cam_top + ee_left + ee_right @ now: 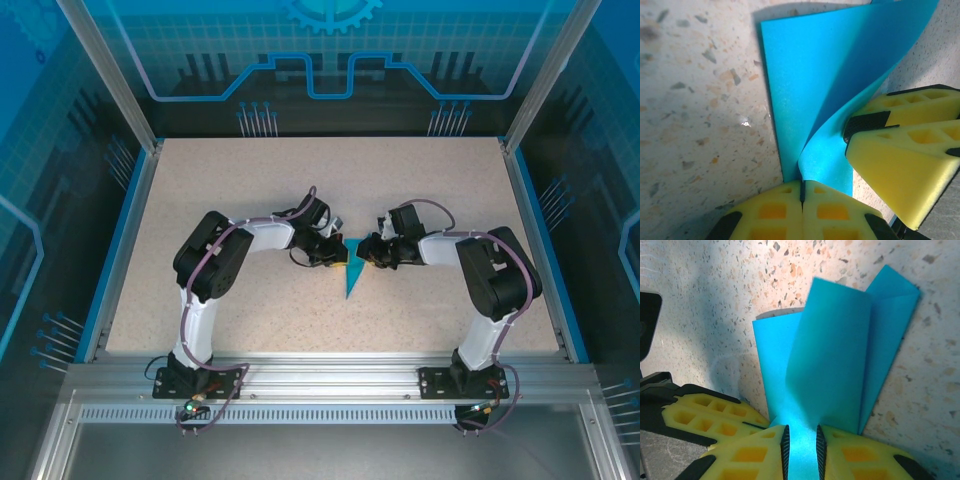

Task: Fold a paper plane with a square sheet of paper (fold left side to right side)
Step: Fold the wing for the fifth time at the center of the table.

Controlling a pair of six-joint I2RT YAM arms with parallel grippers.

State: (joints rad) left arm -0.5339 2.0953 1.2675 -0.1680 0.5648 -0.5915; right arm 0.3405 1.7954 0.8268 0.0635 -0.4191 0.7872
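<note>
The teal sheet of paper [351, 277], folded into a slim pointed shape, lies mid-table with its tip toward the near edge. My left gripper [338, 256] is shut on the edge of a flap that curls up off the lower layer [815, 75]; its jaws [802, 187] meet on the paper. My right gripper [363, 254] faces it from the other side. Its jaws [801, 441] stand a little apart, and a lifted flap of the paper [835, 350] runs down into the gap. The right fingers [900, 160] rest beside the flap, and the left fingers [715, 415] show at lower left.
The speckled beige tabletop [220, 200] is bordered by blue rails [125, 240] and an aluminium frame [330, 375] at the near edge. Both arms bend inward and meet at the centre.
</note>
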